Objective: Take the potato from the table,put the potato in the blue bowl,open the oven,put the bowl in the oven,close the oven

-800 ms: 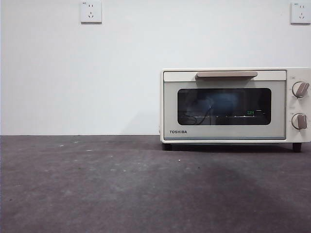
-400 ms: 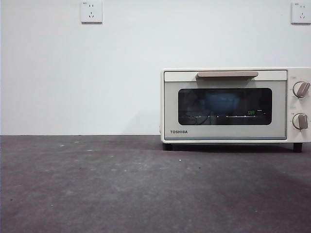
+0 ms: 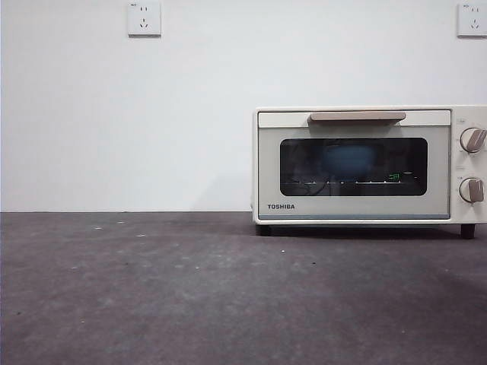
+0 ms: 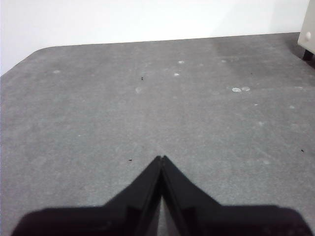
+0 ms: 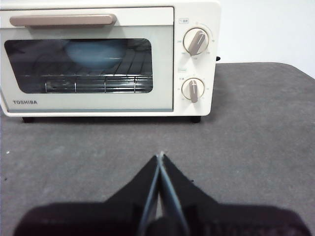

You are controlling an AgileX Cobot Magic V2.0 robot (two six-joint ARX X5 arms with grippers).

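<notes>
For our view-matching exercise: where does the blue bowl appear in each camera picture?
Front view: the matte blue bowl shows dimly behind the dark glass door of the cream-white Toshiba oven, right of centre.
Left wrist view: not in it.
Right wrist view: the bowl sits on the rack inside.
Shared landmark: the tan bar handle.

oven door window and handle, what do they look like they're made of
The oven window looks like dark tinted glass: glossy, the blue bowl and wire rack showing through. The handle is matte tan, likely plastic or painted wood; unclear.
</notes>
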